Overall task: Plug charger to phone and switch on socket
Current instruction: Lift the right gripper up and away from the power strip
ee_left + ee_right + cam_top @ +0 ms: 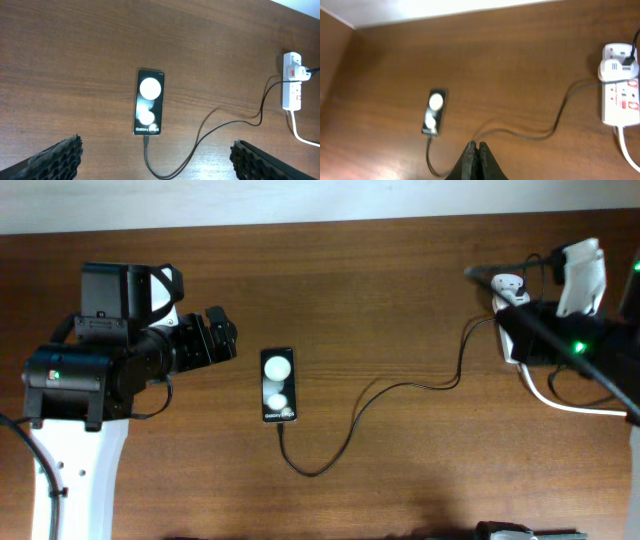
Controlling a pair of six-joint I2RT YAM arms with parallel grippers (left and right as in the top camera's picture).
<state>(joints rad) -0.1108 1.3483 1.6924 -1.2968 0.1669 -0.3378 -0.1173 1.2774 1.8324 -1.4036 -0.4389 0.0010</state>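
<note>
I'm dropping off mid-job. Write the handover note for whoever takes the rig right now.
Left gripper: open, empty, beside the phone.
Right gripper: shut, nothing in it, up by the socket.
Charger: tip in the phone's bottom end, adapter block seated in the socket.
Done: plugging in.
Left: switching the socket on. I cannot tell from these views whether it is on.

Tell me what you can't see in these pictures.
- Power strip: in the overhead view the right arm hides most of it.
- Its switches: too small in both wrist views to tell on or off.
- Cable tip at the phone: too small to tell if fully in.
- White cord: cut off by the right wrist view's edge.
</note>
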